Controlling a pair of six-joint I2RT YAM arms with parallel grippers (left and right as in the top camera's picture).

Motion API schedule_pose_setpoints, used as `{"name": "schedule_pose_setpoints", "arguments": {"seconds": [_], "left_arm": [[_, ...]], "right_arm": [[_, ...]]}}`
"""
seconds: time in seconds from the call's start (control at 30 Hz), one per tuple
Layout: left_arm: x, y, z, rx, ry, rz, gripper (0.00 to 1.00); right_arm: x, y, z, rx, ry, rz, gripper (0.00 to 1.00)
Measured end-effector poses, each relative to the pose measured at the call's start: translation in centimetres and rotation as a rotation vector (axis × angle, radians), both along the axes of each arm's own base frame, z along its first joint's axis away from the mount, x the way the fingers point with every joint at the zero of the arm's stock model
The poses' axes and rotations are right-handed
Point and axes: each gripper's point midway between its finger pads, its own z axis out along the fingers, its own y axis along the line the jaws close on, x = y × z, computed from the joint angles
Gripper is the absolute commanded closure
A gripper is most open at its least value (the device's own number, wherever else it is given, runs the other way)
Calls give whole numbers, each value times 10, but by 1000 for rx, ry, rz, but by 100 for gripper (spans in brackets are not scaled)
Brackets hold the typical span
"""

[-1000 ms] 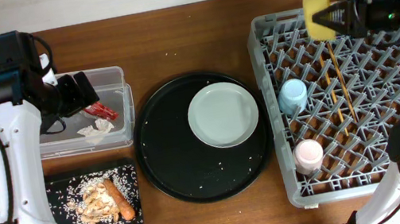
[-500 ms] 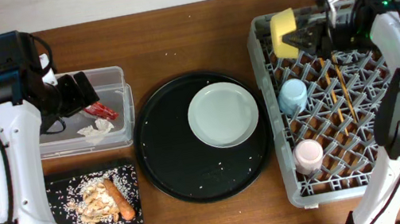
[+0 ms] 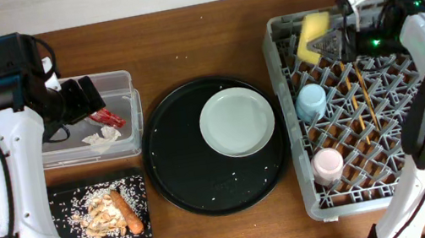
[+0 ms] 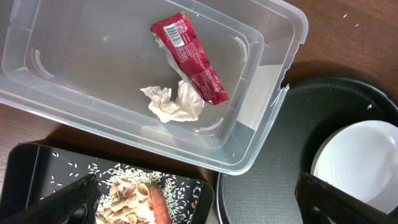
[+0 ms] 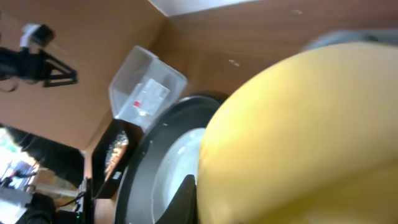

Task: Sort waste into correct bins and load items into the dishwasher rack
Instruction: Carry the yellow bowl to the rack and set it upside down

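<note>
My right gripper (image 3: 330, 39) is shut on the yellow bowl (image 3: 313, 36) and holds it on edge at the far left corner of the grey dishwasher rack (image 3: 394, 184). The bowl fills much of the right wrist view (image 5: 311, 137). A light blue cup (image 3: 310, 102), a pink cup (image 3: 328, 165) and wooden chopsticks (image 3: 360, 95) are in the rack. The pale plate (image 3: 236, 122) lies on the round black tray (image 3: 179, 175). My left gripper (image 4: 199, 202) is open over the clear tub (image 3: 117, 83), which holds the red wrapper (image 4: 188, 58) and white tissue (image 4: 174, 102). Food scraps (image 3: 106, 211) and a sausage stick (image 3: 127, 212) lie on the flat black tray (image 3: 63, 198).
The brown wooden table (image 3: 199, 31) runs behind all the containers. Rice-like bits are scattered on the flat black tray. The rack reaches the right edge of the overhead view.
My right gripper has swung the yellow bowl left and down, from above the rack's far side to its far left corner. The left arm has not moved.
</note>
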Motion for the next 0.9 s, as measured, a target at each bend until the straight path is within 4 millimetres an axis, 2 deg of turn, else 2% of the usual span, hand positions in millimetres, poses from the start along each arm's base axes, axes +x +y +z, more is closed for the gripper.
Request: {"name": "schedule_pose_setpoints", "arguments": {"seconds": [0.1, 0.2, 0.3, 0.37, 0.47, 0.6, 0.67, 0.77, 0.83, 0.9], "left_arm": [[0, 0, 0, 0, 0, 0, 1], [0, 0, 0, 0, 0, 0, 1], [0, 0, 0, 0, 0, 0, 1], [0, 0, 0, 0, 0, 0, 1], [0, 0, 0, 0, 0, 0, 1], [0, 0, 0, 0, 0, 0, 1], [0, 0, 0, 0, 0, 0, 1], [0, 0, 0, 0, 0, 0, 1], [0, 0, 0, 0, 0, 0, 1], [0, 0, 0, 0, 0, 0, 1]], "right_arm": [[-4, -10, -9, -35, 70, -31, 86], [-10, -19, -21, -78, 144, -56, 72], [-16, -38, -25, -81, 200, -103, 65], [-20, -54, -25, -74, 225, -140, 56], [-26, -67, -26, -63, 253, -173, 54], [-31, -78, -23, -52, 274, -200, 55], [-34, -80, -12, -63, 259, -210, 55], [-40, -77, 29, -106, 160, -220, 67], [-43, -75, 64, -153, 42, -229, 95], [-32, -80, 73, -227, -13, -263, 96]]}}
